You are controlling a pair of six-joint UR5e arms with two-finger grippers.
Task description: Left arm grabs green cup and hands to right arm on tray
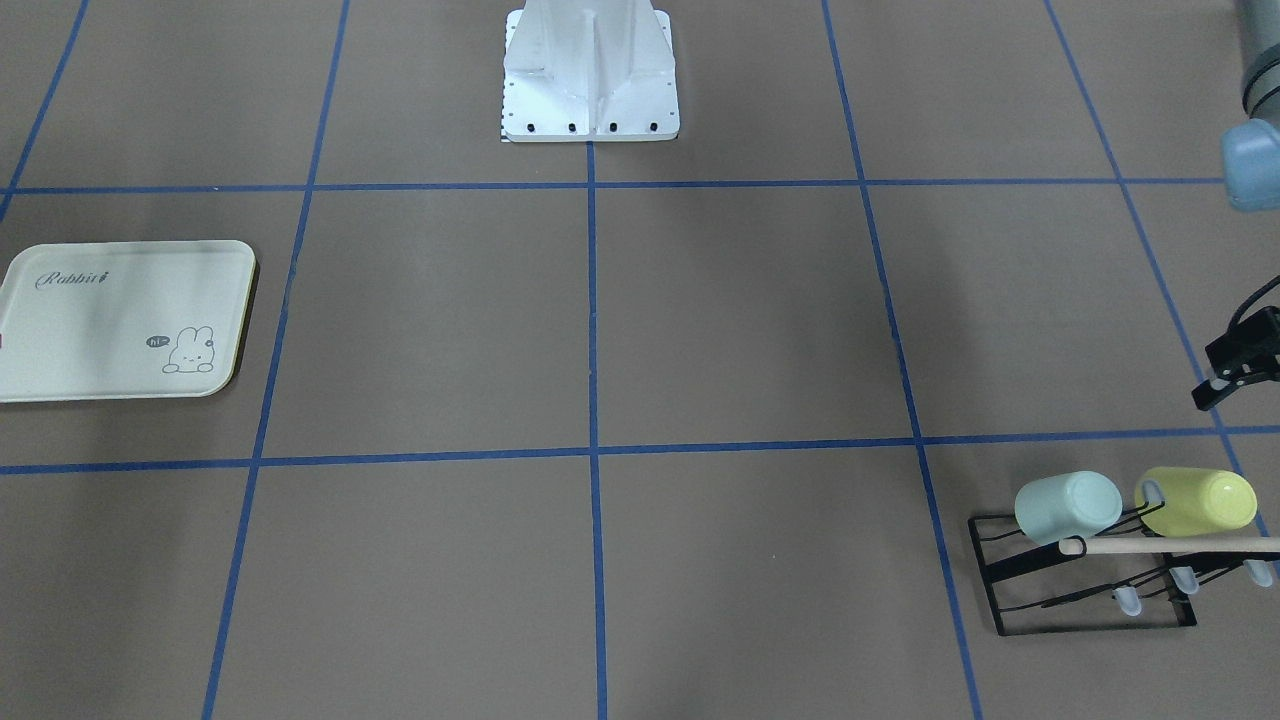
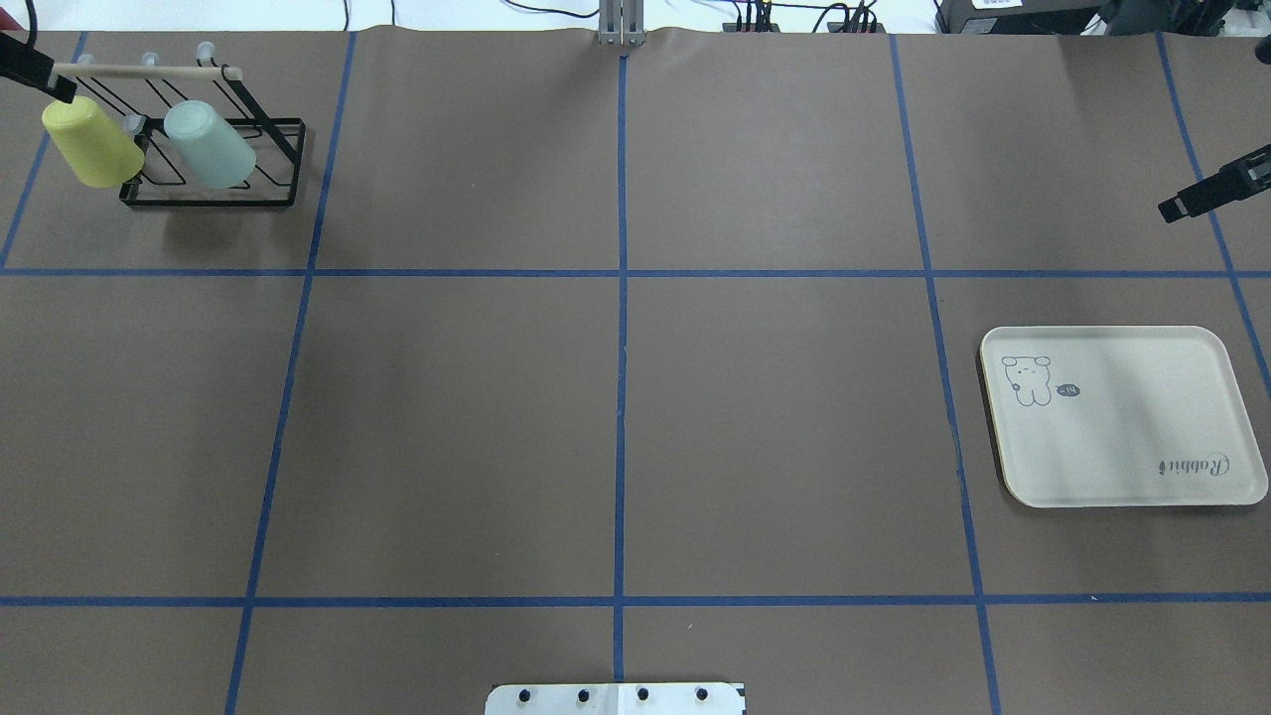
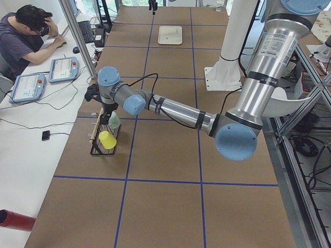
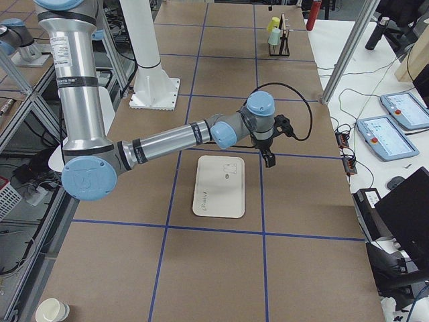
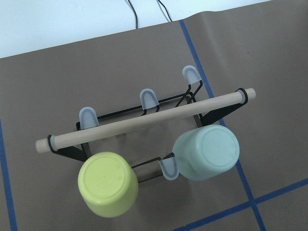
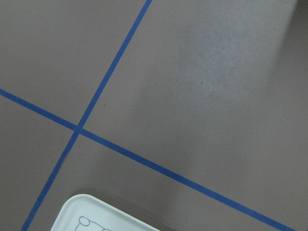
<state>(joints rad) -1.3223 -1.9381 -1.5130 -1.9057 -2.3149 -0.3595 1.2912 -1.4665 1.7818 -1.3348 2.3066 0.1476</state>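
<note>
The pale mint green cup (image 1: 1068, 505) hangs upside down on a black wire rack (image 1: 1010, 590), beside a yellow-green cup (image 1: 1197, 500). It also shows in the overhead view (image 2: 209, 144) and the left wrist view (image 5: 207, 151). My left gripper (image 1: 1212, 392) hovers above the rack's yellow-cup end (image 2: 55, 87); its fingers do not show clearly. The cream tray (image 2: 1122, 467) lies bare at the robot's right. My right gripper (image 2: 1177, 209) hangs above the table just beyond the tray's far side, holding nothing that I can see. Both grippers' jaws stand open.
A wooden dowel (image 5: 144, 120) runs across the rack's top, above both cups. The robot's white base plate (image 1: 590, 90) stands at the table's middle near edge. An operator (image 3: 28, 36) sits at a side desk beyond the rack.
</note>
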